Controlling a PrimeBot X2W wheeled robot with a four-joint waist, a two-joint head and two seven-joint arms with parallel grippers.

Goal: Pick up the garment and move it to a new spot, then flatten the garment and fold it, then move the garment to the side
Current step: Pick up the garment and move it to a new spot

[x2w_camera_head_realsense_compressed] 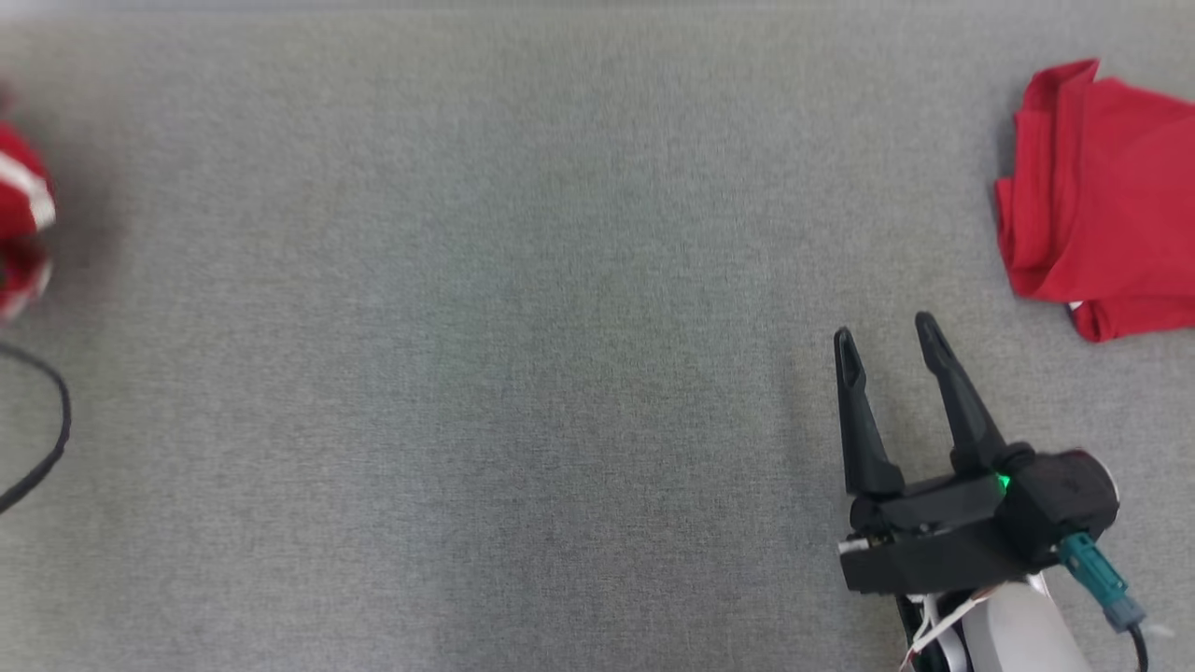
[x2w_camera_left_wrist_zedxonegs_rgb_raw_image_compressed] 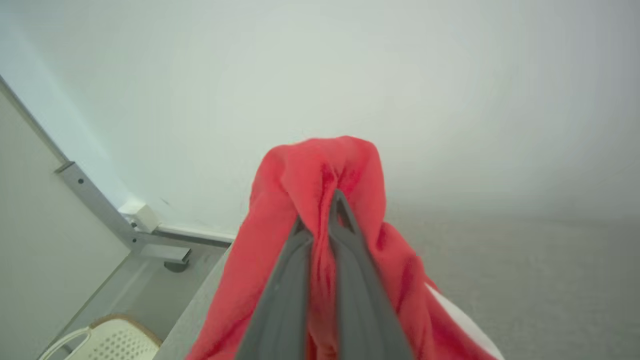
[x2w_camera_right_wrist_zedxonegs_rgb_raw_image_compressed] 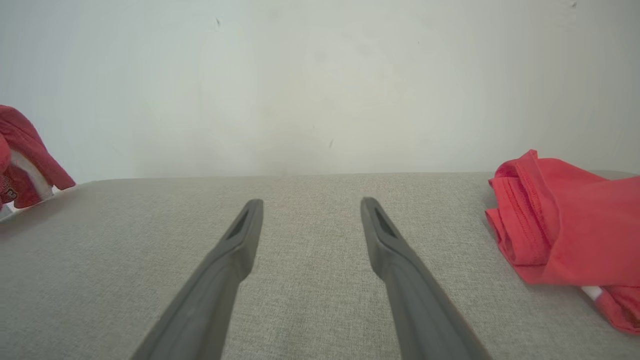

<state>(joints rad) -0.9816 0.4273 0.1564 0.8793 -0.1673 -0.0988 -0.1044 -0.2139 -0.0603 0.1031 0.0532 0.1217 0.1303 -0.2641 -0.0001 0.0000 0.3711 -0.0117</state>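
Table (x2w_camera_head_realsense_compressed: 467,373): grey woven cloth surface that spans the head view, with a pale plain wall (x2w_camera_right_wrist_zedxonegs_rgb_raw_image_compressed: 320,75) behind its far edge.

Folded shirt (x2w_camera_head_realsense_compressed: 1102,205): red, and lies on the table at the far right, cut off by the frame edge. A small white strip shows at its near lower edge.

Garment (x2w_camera_left_wrist_zedxonegs_rgb_raw_image_compressed: 310,160): red with white parts. It is bunched around the left gripper (x2w_camera_left_wrist_zedxonegs_rgb_raw_image_compressed: 320,209) and hangs down both sides of the fingers, above the table's left end. In the head view it appears blurred at the far left edge (x2w_camera_head_realsense_compressed: 19,224), well apart from the folded shirt.

Right gripper (x2w_camera_head_realsense_compressed: 885,329): fingers spread wide with nothing between them, over bare table at the lower right and near the folded shirt without touching it.

Left gripper: fingers pinched together on a fold of the garment.

Cable (x2w_camera_head_realsense_compressed: 56,429): black, curving in at the left edge below the garment.

Chair (x2w_camera_left_wrist_zedxonegs_rgb_raw_image_compressed: 105,340): pale perforated seat, partly visible beyond the table's edge.
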